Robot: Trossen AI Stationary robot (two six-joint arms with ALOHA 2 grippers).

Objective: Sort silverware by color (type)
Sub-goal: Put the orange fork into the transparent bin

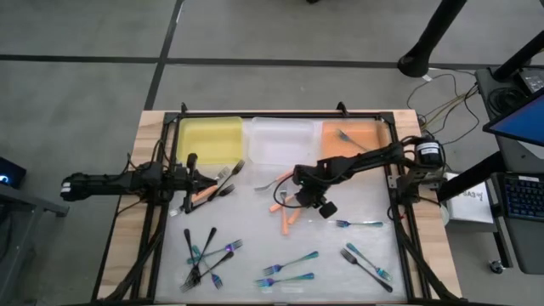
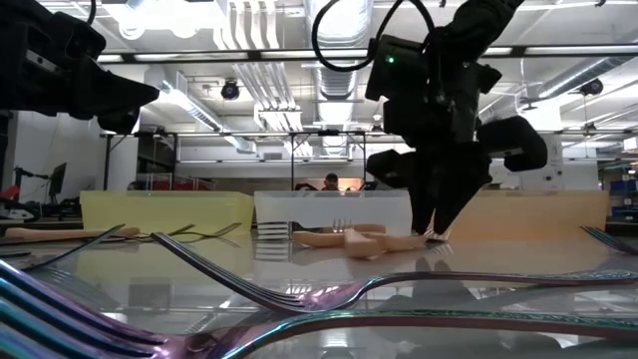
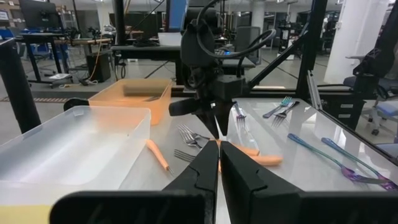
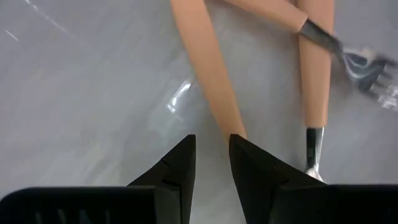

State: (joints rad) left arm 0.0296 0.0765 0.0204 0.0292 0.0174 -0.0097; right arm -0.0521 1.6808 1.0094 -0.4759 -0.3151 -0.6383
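Orange forks [image 1: 286, 214] crowd beneath the right claw [image 1: 299, 201].

Glossy tabletop [image 1: 255, 238] — shiny metal tines [image 4: 367, 68]

So there's a yellow bin [image 1: 208, 138], a clear bin [image 1: 280, 138] and an orange bin [image 1: 353, 136] lined up along the table [image 1: 146, 136], plus a keyboard [image 1: 518, 197] off to the side.

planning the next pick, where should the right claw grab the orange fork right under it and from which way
Grip the orange fork on its bare handle, near the free end below the right claw. Come straight down from above: it lies flat on the table, and its far end crosses other orange handles, so that end is crowded. The claw's narrow opening isn't yet lined up with the handle tip.
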